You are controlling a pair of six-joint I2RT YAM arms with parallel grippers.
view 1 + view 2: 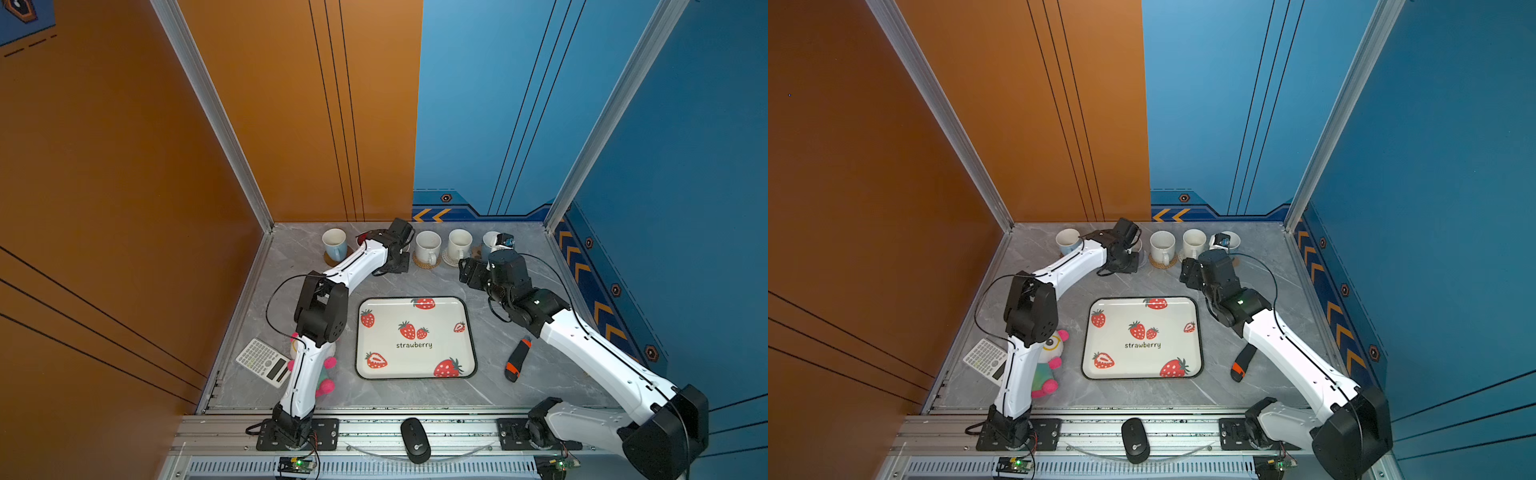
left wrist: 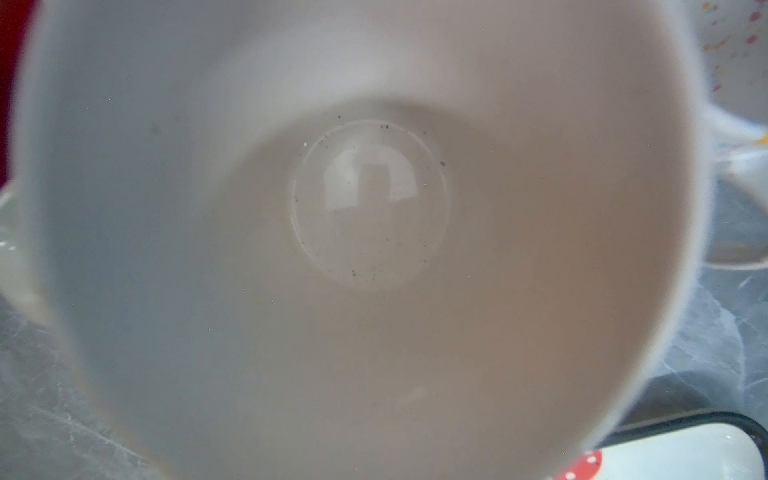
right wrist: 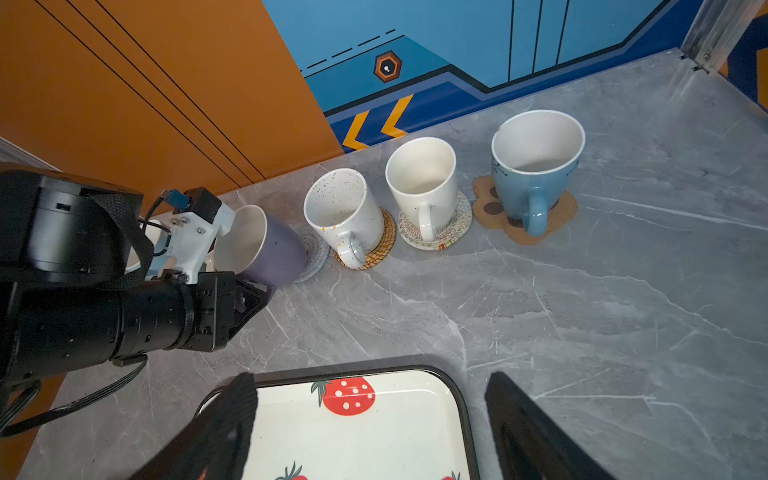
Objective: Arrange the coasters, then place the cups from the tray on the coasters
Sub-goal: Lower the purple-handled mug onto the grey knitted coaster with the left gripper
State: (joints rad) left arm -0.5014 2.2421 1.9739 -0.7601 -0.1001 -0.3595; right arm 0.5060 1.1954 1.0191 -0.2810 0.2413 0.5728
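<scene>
At the far edge of the bench [image 3: 582, 311], the left jaws pinch the lavender mug [image 3: 270, 249], which is tilted with its base at the grey woven coaster [image 3: 313, 254]; contact there cannot be told. The right jaws hang spread and empty above the far rim of the strawberry tray [image 3: 463, 399], near of the mug. 3 more mugs [image 3: 422, 183] stand upright to its right.
</scene>
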